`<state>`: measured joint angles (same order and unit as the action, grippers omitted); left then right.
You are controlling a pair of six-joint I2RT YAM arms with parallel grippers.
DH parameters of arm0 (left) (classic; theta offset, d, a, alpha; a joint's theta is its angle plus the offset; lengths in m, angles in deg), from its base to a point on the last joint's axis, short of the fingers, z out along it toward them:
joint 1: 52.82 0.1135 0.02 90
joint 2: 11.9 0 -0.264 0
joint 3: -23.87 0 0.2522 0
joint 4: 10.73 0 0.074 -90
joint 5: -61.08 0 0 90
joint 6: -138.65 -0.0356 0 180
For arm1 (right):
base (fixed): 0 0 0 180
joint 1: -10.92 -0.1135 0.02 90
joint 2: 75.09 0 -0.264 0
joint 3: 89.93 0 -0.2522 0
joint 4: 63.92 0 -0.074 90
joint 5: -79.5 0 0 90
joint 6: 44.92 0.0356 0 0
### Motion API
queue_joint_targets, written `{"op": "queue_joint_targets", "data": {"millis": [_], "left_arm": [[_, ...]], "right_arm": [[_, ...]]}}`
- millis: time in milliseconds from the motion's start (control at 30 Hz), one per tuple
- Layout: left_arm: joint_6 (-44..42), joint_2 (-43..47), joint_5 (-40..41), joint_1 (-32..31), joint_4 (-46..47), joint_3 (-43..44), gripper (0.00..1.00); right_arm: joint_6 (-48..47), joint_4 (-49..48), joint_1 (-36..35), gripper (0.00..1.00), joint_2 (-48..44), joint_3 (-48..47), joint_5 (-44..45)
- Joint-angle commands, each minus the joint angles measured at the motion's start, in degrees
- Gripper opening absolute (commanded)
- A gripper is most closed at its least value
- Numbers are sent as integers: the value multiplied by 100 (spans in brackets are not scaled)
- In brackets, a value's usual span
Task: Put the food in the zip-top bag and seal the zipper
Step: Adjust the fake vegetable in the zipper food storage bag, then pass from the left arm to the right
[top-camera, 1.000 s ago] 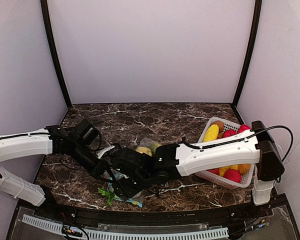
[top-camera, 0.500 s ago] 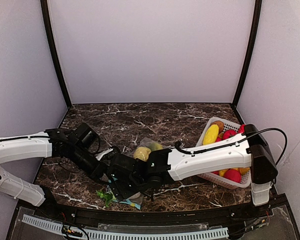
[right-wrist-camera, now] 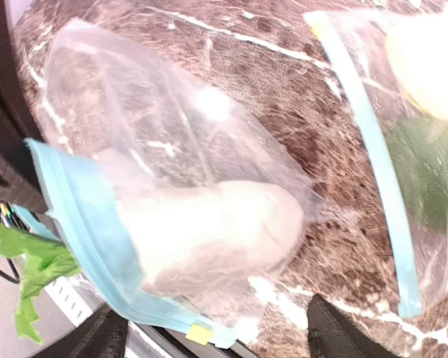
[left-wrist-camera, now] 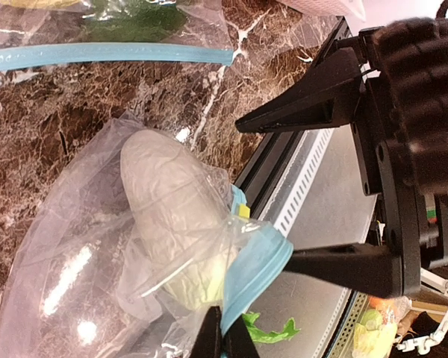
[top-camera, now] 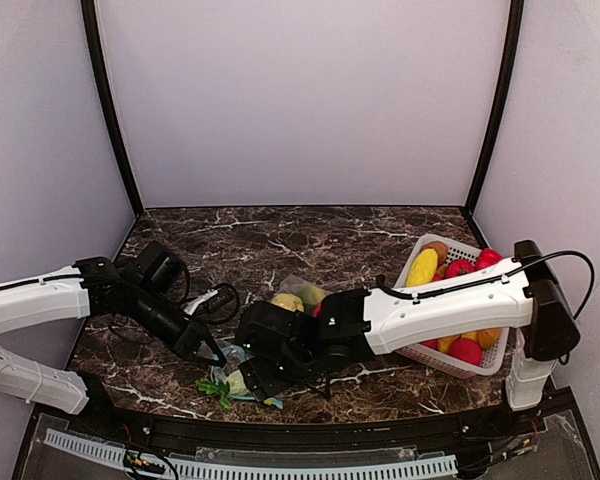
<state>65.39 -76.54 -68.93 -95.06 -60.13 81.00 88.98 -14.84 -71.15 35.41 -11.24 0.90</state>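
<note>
Bag handling: with left gripper pinched shut on the blue zipper of the zip-top bag, near centre, pale food inside, draw right gripper, jaws open and empty, clear without snagging film.

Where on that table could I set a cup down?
Free: the back strip of the marble table, between the rear wall and the zip-top bags, left of the white basket. Crowded: front centre, where the left gripper and right gripper meet those bags.
</note>
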Motion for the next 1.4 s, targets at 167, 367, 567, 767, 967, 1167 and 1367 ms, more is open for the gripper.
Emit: {"op": "queue_joint_targets", "data": {"millis": [167,367,567,767,967,1167,1367], "left_arm": [[-109,5,-141,65,80,203,1],[-118,42,-142,111,46,217,1],[-42,128,-216,248,180,139,1],[-416,120,1238,365,-356,612,1],[-911,-51,1774,353,-685,1290,1],[-952,-406,1055,288,-601,1270,4],[-1091,-247,486,286,-403,1081,72]], "right_arm": [[-242,-37,43,57,156,-15,-45],[-351,-323,90,29,323,-118,-110],[-380,-486,278,0,194,-83,-311],[-456,-298,711,0,-415,-70,-1966],[-437,20,1133,0,-807,-42,-3534],[-150,-166,1348,0,-634,91,-4180],[399,-1251,1472,0,-663,668,-4515]]}}
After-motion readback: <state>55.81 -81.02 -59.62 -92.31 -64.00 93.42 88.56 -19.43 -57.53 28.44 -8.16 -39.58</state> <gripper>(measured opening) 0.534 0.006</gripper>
